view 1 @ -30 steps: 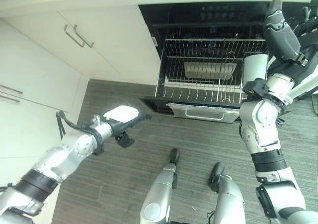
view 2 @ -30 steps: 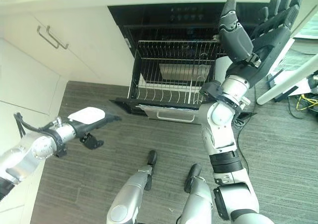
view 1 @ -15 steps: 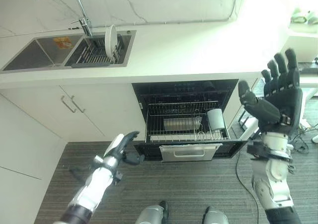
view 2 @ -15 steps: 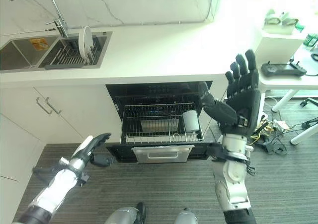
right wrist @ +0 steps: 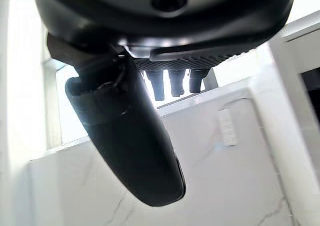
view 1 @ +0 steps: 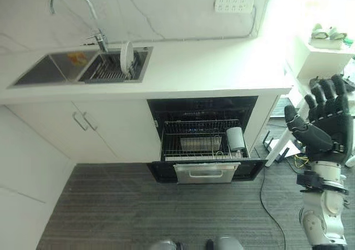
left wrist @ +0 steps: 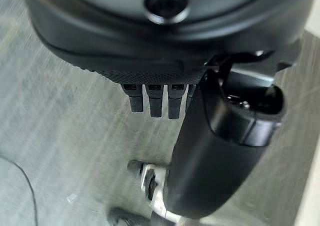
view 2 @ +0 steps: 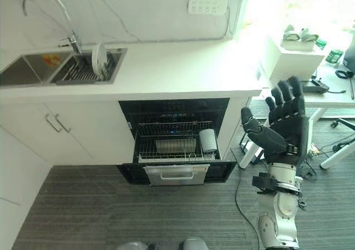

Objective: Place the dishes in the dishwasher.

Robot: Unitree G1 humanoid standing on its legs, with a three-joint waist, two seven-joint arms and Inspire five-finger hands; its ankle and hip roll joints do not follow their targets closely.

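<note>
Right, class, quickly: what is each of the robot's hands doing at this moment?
Left hand: open, dark fingers straight, holding nothing, above the grey floor.
Right hand: open, fingers spread upward, holding nothing, raised right of the open black dishwasher.

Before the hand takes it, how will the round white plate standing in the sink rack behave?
The round white plate stands on edge in the dark sink rack, so it may roll or tip. It looks glazed: probably stiff, slippery and breakable.

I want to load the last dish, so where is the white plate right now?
The white plate stands on edge in the sink rack, just right of the faucet, on the counter's left side above the open dishwasher.
</note>
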